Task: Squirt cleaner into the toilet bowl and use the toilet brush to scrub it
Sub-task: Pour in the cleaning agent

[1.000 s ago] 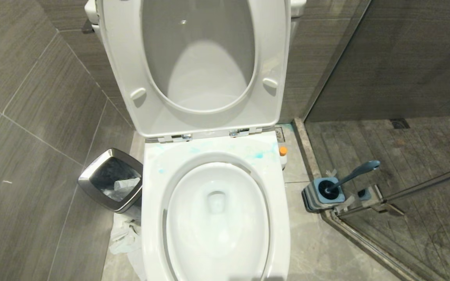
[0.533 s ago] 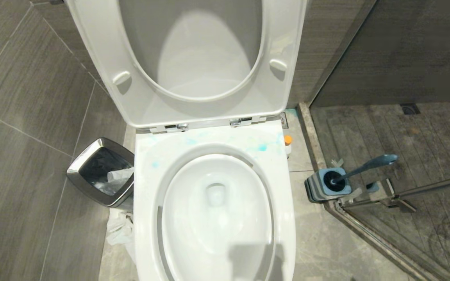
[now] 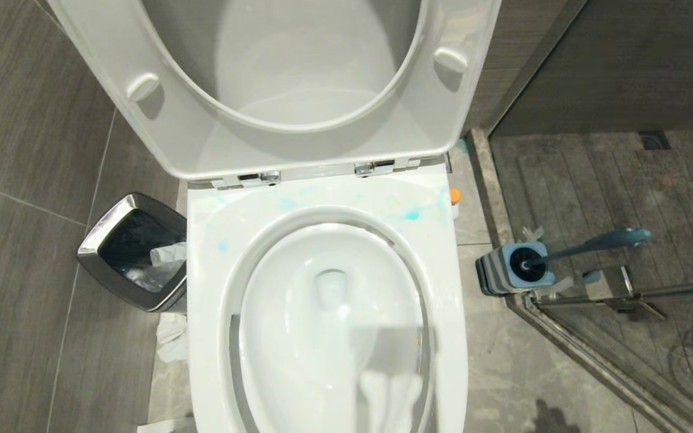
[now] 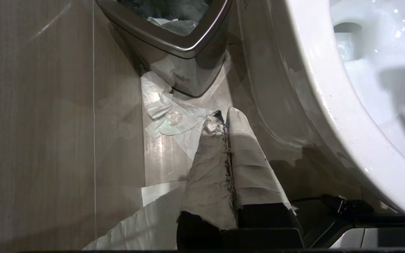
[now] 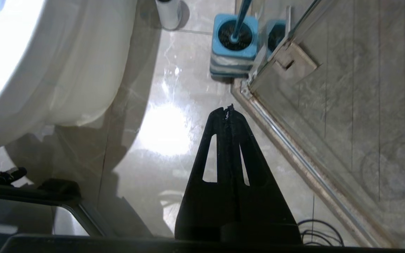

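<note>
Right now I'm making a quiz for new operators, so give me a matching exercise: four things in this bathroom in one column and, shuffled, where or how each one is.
Things:
1. toilet brush
2. cleaner
3. bin
4. left gripper

Places or states:
A. blue smears on the toilet bowl rim, near the hinges
B. shut, empty, fingers wrapped in white
C. standing in its holder by the glass door
D. on the floor left of the toilet, paper inside

Pairs: 1-C, 2-A, 3-D, 4-B
</note>
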Controlling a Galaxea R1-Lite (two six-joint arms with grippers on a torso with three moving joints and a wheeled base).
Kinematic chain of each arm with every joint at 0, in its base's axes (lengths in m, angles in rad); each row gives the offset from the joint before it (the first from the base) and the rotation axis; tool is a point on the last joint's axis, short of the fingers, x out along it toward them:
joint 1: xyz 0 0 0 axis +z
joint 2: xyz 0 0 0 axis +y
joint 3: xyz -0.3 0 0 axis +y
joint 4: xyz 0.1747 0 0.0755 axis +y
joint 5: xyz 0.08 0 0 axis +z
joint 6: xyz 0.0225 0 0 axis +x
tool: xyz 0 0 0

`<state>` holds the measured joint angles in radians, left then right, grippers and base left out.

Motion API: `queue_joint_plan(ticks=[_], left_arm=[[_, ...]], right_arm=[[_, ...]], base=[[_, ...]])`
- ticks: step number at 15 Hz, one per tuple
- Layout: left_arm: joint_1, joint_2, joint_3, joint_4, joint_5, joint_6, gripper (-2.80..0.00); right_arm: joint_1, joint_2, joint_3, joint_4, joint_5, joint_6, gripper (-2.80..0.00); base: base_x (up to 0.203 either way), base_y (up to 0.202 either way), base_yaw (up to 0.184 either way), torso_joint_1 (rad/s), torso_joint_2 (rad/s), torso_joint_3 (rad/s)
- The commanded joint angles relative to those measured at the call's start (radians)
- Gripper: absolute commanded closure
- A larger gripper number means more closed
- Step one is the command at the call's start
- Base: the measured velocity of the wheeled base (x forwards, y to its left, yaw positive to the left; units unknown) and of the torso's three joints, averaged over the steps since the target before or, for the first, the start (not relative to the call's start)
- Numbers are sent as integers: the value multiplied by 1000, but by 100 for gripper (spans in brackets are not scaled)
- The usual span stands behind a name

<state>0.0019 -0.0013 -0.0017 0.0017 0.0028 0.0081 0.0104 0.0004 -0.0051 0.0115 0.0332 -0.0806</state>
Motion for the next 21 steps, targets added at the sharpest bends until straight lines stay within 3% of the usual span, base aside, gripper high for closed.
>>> queue_joint_plan(ticks=[1,9,13,18,21], left_arm=[[1,1,0,1,0,0,0],[0,1,2,-2,0,-2,0],[0,1,2,-2,0,-3,0],[0,1,2,-2,0,-3,0],[1,1,2,-2,0,-5,0]], right_arm=[[0,1,-3,1,-1,-1,0],[0,1,-1,-2,-1,1,0],[0,1,-3,-1,-14,62,0],[0,1,-1,-7,-23,65,0],[0,9,-86,69,-54,70,0]], base=[[0,0,0,5,0,-198],[0,0,0,2,1,-191],[0,0,0,4,5,-38],[0,0,0,0,0,0],[0,0,0,0,0,0]])
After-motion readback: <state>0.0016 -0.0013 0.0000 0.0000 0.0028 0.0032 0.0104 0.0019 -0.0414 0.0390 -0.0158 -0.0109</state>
